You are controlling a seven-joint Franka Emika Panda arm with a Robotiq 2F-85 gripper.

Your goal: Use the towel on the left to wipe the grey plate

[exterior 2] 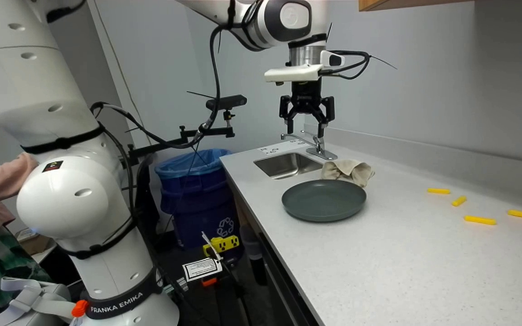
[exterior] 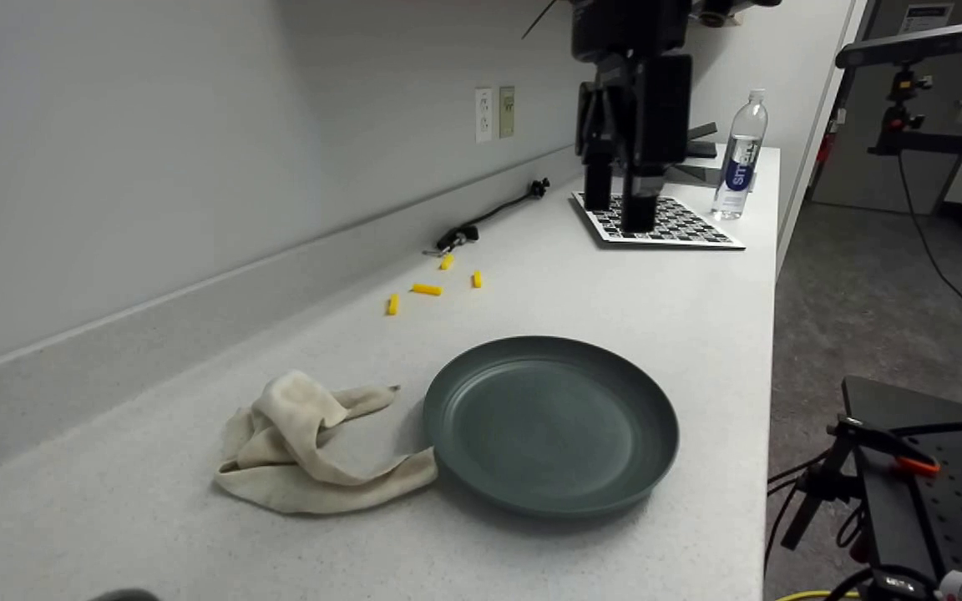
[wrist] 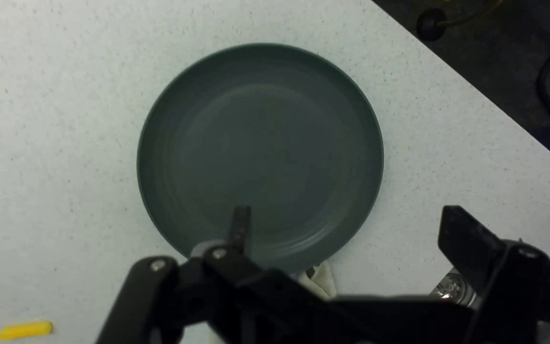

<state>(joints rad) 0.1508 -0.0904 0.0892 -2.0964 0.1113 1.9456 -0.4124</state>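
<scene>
The dark grey-green plate point(exterior: 552, 426) lies flat on the white counter. It also shows in an exterior view point(exterior 2: 324, 199) and fills the middle of the wrist view point(wrist: 260, 143). The crumpled beige towel point(exterior: 293, 409) lies beside the plate, one end reaching its rim. The towel shows behind the plate in an exterior view point(exterior 2: 349, 170). In the wrist view only small parts of the towel point(wrist: 320, 282) show; my gripper hides the rest. My gripper point(exterior 2: 305, 129) is open and empty, pointing down, well above the counter. Its spread fingers point(wrist: 346, 215) show in the wrist view.
Several yellow pieces point(exterior: 426, 290) lie near the wall. A sink point(exterior 2: 288, 165) with a faucet point(exterior 2: 317, 147) is beyond the plate. A checkered board point(exterior: 665, 221) and a water bottle point(exterior: 740, 159) stand at the far end. The counter edge runs close to the plate.
</scene>
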